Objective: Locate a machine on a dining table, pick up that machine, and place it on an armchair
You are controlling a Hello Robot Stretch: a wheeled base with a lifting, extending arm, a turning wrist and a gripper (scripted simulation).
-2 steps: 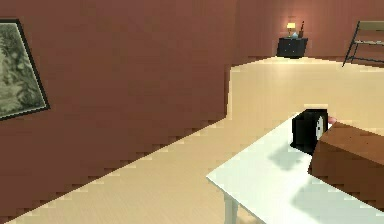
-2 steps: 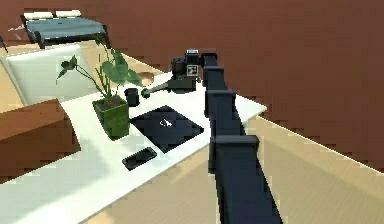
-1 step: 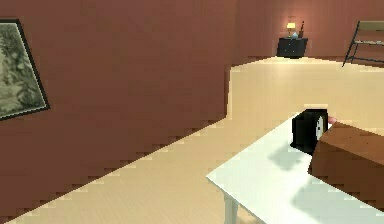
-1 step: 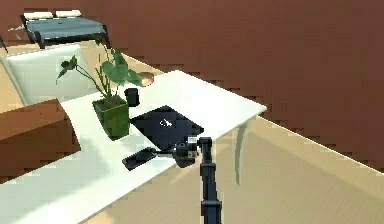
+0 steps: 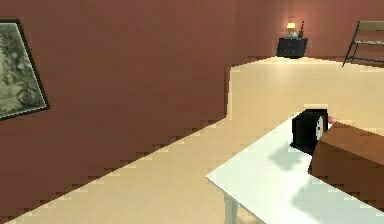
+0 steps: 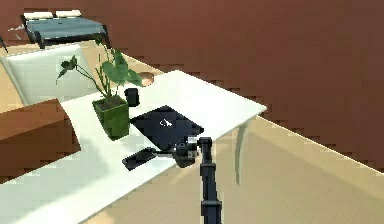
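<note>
1. One black, squarish machine (image 5: 308, 130) with a pale front stands on the white table (image 5: 265, 185), just beside a brown box (image 5: 352, 155).
2. Robot's hand (image 6: 165, 154) hangs at a dark flat slab (image 6: 165, 122) near a leafy plant (image 6: 110, 110); whether it is spread or pressed together cannot be told, nor whether it holds anything.
3. Judged best: line the arm (image 6: 208, 190) up with the machine first, then reach in low, clear of box and plant.

Plant (image 6: 100, 80) beside laptop (image 6: 165, 125) on table (image 6: 218, 100)
</note>
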